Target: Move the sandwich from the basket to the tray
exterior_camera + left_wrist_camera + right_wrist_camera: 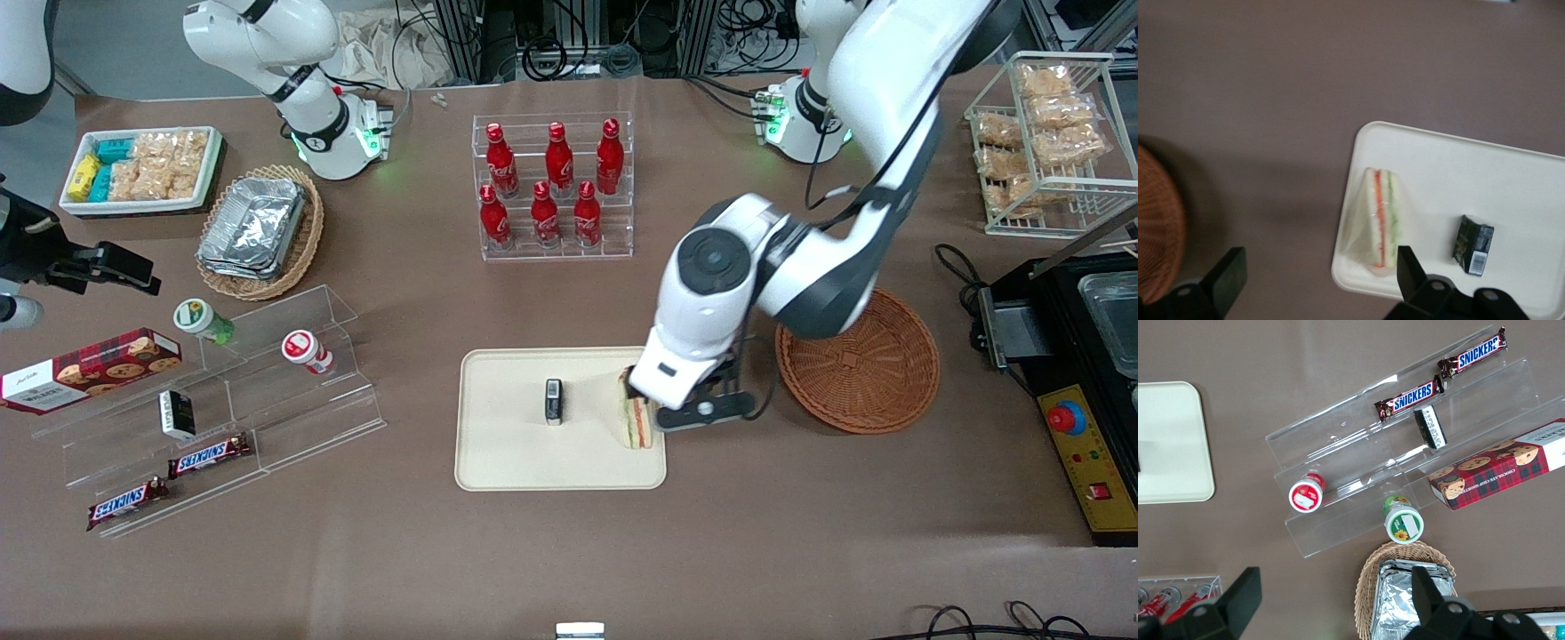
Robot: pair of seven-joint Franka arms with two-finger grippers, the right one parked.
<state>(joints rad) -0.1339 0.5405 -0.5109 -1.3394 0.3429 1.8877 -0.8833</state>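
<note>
Watching the sandwich (636, 421) at the tray (498, 462) rim.
Your gripper (673, 411) hangs above it, fingers (1410, 270) wide open, empty, already well clear of it.

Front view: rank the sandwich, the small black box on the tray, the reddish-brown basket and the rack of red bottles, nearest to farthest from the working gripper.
Gripper open, well above the tray's edge.
1. sandwich, directly beneath it on the tray.
2. small black box, mid-tray.
3. basket, empty, toward the working arm's end.
4. bottle rack, farther from the front camera.
</note>
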